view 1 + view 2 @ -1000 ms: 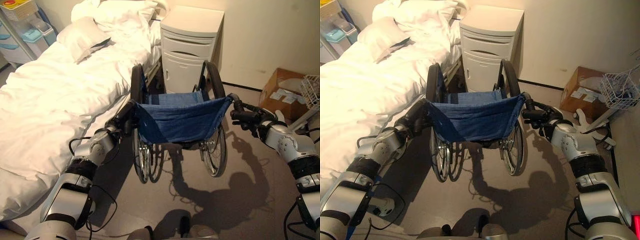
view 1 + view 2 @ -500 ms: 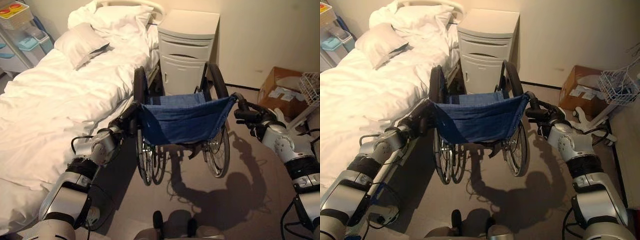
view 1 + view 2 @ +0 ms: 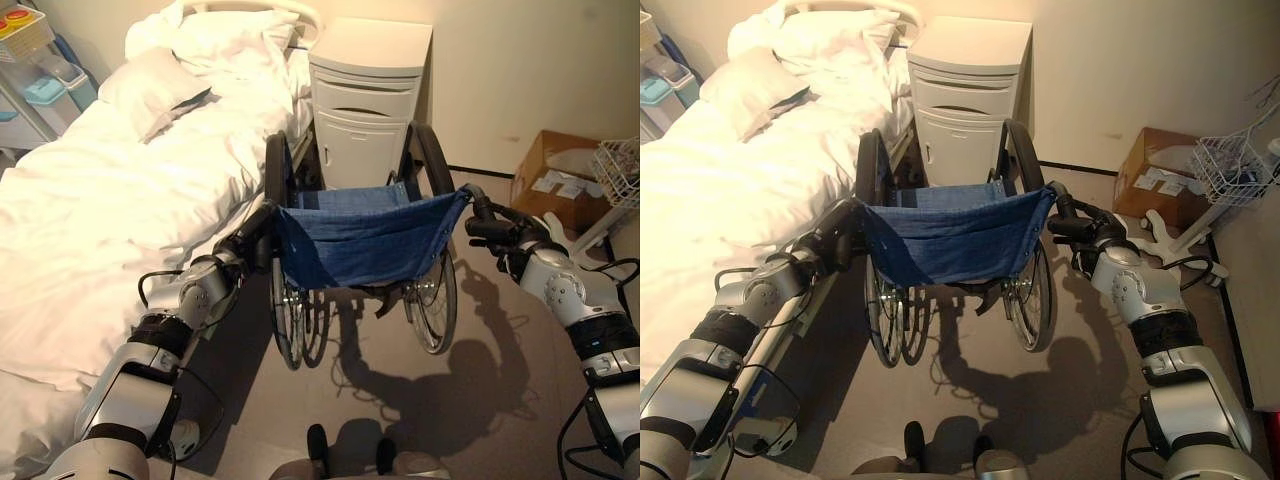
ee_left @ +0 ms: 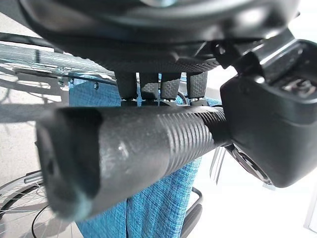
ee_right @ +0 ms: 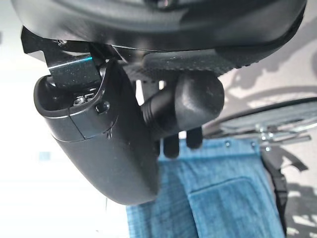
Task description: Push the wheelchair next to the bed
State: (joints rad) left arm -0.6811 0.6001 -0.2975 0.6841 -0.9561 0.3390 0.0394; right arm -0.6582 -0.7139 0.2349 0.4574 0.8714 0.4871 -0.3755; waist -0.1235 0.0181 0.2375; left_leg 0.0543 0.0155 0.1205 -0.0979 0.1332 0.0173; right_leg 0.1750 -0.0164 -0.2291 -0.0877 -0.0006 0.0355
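Wheelchair [image 3: 362,240] is sitting right in front of me on the floor, blue sling back facing me, its long axis pointing straight ahead at the white nightstand [image 3: 365,95], which is just past the front of it. The bed [image 3: 90,200] runs along my left, and the chair's left big wheel is already just beside the mattress edge, pretty much parallel to it. My left hand [image 3: 240,248] has its fingers curled around the left push handle [image 4: 129,153]; the wrist cam shows the ribbed grip running across the palm with fingertips hooked over it. Right hand [image 3: 1085,232] is wrapped the same way on the right push handle [image 5: 190,106]. So both grips are already inside my curled fingers and the bed is off to the left. My guess is there's barely any forward room left before the nightstand, so next I open both hands and let go of the push handles.
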